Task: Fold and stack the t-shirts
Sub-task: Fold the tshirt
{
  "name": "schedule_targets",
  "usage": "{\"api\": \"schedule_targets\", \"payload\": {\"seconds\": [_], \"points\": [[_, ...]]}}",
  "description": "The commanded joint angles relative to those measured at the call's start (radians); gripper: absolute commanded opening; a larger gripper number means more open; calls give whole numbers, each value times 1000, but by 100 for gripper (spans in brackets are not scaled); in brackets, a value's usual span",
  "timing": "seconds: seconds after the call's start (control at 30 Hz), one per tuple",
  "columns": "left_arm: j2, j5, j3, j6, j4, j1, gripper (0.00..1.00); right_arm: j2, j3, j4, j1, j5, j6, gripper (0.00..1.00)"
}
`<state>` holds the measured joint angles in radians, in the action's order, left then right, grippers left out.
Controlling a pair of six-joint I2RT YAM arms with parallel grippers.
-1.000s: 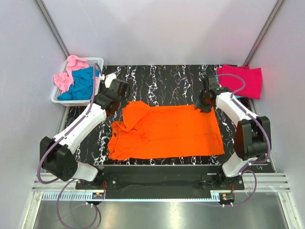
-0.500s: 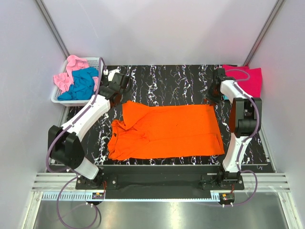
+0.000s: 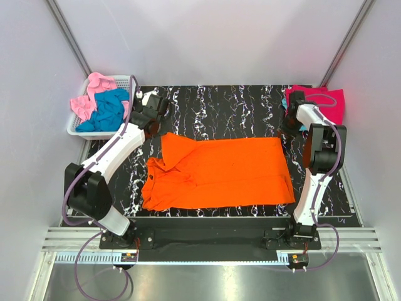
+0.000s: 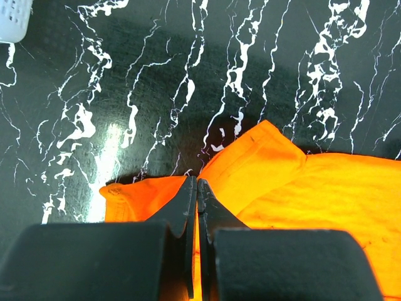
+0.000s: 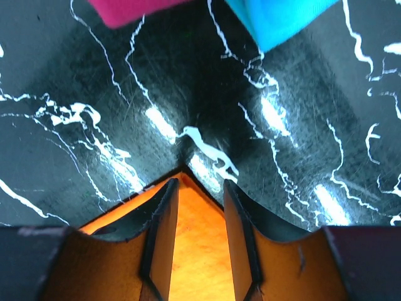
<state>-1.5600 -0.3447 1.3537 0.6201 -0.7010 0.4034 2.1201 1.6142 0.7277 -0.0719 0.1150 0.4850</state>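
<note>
While right tool (image 5: 199, 187) shifted, orange t-shirt (image 3: 219, 172) stayed

Orange t-shirt (image 5: 198, 266) corner — between parted fingers (image 5: 158, 238)

Five t-shirts (image 3: 219, 172), one basket (image 3: 129, 79), two claws (image 4: 197, 188) (image 5: 197, 207).

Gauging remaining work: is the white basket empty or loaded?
Loaded: the basket holds a crumpled light pink shirt and a crumpled teal shirt, neither folded.
</note>
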Motion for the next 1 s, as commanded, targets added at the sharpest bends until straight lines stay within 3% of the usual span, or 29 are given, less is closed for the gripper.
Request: {"api": "schedule_targets", "payload": {"seconds": [0.0, 0.7, 0.77, 0.97], "points": [[-5, 15, 32, -16, 31, -5, 0, 20, 53, 9, -5, 6, -25, 42], [-5, 4, 19, -20, 34, -3, 0, 49, 46, 12, -5, -112, -40, 39], [-3, 4, 18, -20, 34, -5, 0, 49, 35, 15, -5, -113, -42, 36], [2, 0, 16, -22, 34, -5, 0, 49, 19, 22, -5, -112, -45, 0]]}}
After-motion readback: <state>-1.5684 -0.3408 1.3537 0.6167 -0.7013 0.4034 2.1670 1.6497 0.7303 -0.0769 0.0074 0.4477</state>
